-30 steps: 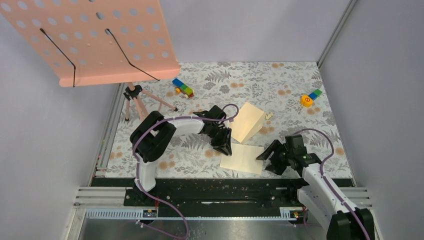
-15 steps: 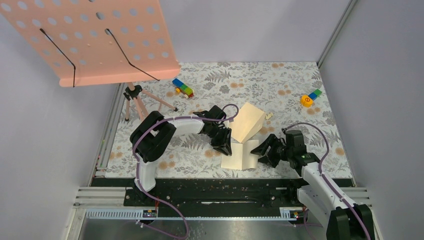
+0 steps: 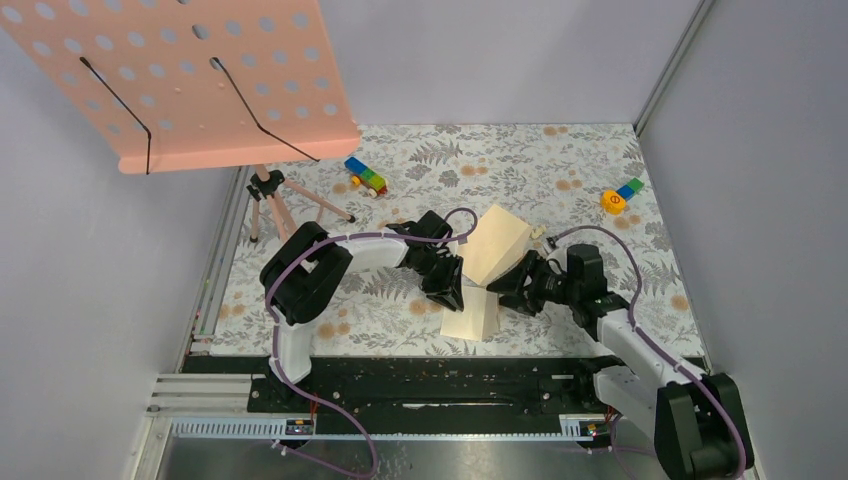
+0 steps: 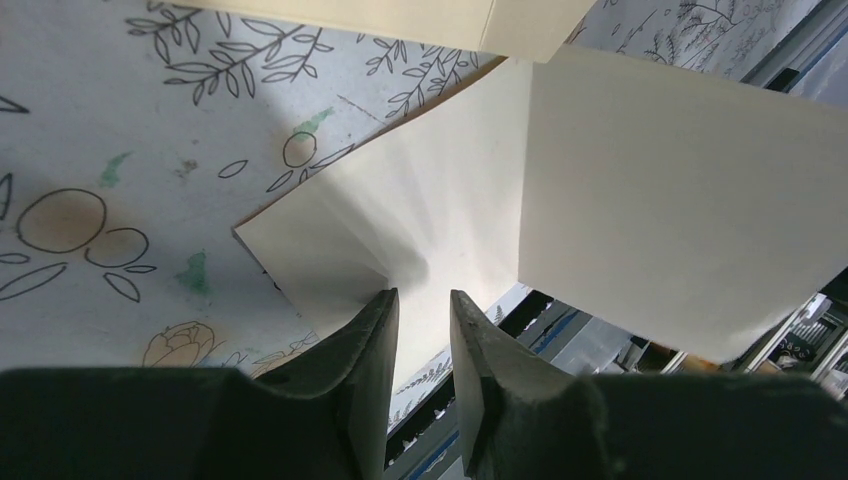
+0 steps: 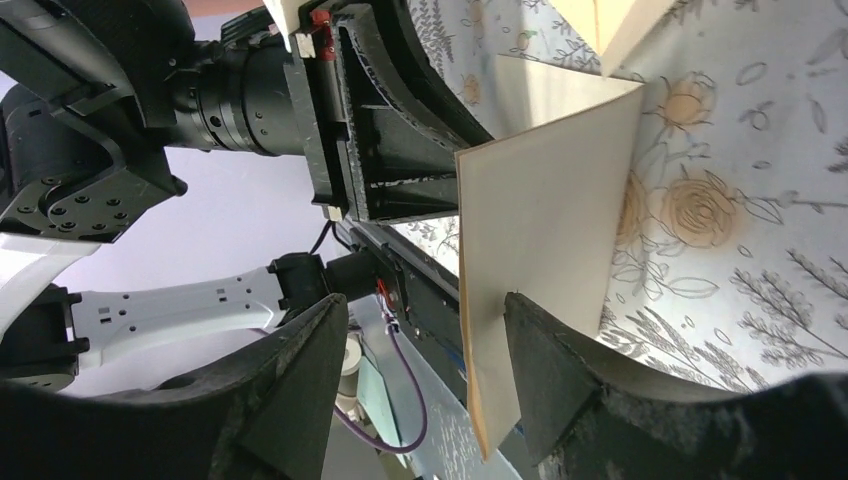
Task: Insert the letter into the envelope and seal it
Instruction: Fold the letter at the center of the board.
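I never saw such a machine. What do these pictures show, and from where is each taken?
Two robot arms are bolted at the near edge of a flowered table. One picture looks down from above; the other two come from wrist cameras. The left gripper rests its fingers, slightly apart, at the edge of the cream letter. The letter's other half stands up between the fingers of the open right gripper. Behind lies the tilted tan envelope. Toy blocks and a pink music stand are farther back.
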`<state>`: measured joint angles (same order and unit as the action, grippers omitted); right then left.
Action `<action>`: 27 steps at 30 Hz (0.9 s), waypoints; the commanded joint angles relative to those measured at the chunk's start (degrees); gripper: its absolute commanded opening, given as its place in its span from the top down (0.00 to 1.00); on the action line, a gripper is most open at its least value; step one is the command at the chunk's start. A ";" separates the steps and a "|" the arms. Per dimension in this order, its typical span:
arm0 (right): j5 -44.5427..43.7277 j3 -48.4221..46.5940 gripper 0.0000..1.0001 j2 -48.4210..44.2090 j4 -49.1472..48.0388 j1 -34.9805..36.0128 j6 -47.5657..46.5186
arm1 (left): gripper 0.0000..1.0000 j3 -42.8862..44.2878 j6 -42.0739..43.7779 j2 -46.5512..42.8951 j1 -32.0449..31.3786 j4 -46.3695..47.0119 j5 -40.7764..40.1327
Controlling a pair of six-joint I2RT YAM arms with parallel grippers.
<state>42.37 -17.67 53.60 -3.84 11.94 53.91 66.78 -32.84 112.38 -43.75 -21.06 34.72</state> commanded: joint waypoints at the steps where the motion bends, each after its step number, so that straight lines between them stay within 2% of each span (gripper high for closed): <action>1: 2.28 -2.68 0.35 5.02 -9.51 2.68 3.19 | 0.72 -0.68 2.84 3.13 -0.07 -0.91 -4.64; 5: -0.44 -3.23 0.39 11.00 -12.85 6.70 3.77 | 0.72 -1.02 2.76 2.88 0.02 -0.92 -4.82; 8: -2.09 -3.81 0.48 14.89 -15.76 8.92 4.58 | 0.72 -1.18 2.69 2.41 0.15 -0.91 -4.95; 13: -9.51 -3.52 0.70 18.20 -16.97 9.94 6.28 | 0.72 -1.24 3.68 1.85 1.49 -1.52 -4.74; 16: -12.82 -3.43 0.73 19.62 -16.42 9.94 6.24 | 0.72 -1.23 4.22 1.79 2.48 -1.84 -3.90; 20: -12.22 -4.18 0.72 23.76 -17.39 9.95 5.96 | 0.72 -1.04 4.36 1.49 2.78 -1.91 -3.02; 23: -9.68 -4.47 0.61 27.08 -20.12 10.25 5.94 | 0.72 -1.07 4.17 1.37 2.73 -1.91 -2.82; 27: -7.53 -6.31 0.53 30.08 -21.27 11.17 5.63 | 0.72 -1.21 4.37 1.11 2.71 -2.44 -2.95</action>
<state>32.77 -20.73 81.69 -21.54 21.89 60.23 66.76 -31.33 112.46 -41.54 -21.43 35.99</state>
